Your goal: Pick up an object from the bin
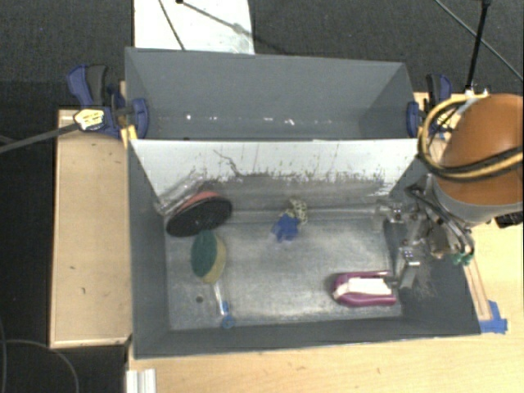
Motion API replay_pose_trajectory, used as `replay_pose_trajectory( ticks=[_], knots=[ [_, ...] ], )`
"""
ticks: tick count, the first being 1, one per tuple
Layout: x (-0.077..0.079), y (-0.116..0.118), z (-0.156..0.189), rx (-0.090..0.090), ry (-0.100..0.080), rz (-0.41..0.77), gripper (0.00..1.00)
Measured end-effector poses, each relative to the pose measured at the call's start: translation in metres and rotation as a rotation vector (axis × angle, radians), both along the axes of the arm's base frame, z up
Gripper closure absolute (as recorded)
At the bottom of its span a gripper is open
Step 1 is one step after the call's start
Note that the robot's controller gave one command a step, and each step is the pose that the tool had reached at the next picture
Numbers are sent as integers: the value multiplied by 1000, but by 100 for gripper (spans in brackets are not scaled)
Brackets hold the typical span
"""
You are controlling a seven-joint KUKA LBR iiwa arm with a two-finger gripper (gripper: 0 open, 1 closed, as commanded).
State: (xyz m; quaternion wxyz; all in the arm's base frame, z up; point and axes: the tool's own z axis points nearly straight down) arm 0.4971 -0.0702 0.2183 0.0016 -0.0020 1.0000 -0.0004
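My gripper (pixel 406 273) hangs low at the right side of the bin, just beside the right end of a purple and white oblong thing (pixel 363 290) that lies flat near the front wall. It seems to touch that thing's right end or stand just above it. A small blue toy figure (pixel 284 229) lies in the middle of the bin, well to the gripper's left. A speckled little ball (pixel 299 210) sits right behind the figure.
At the left lie a black round disc (pixel 199 214) with a clear handle, a green and yellow oval sponge (pixel 208 255), and a thin clear stick with a blue tip (pixel 223 309). The arm with its orange cover and cables fills the bin's right rim.
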Motion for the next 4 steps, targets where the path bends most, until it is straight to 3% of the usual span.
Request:
replay_pose_trajectory(
  ticks=[1, 2, 3, 4],
  knots=[
    [-13, -18, -124, 2, 9, 124, 0],
    [-10, -18, -119, 0, 1, 128, 100],
    [-10, -18, -119, 0, 1, 129, 0],
    [-10, -18, -119, 0, 1, 132, 100]
  ],
)
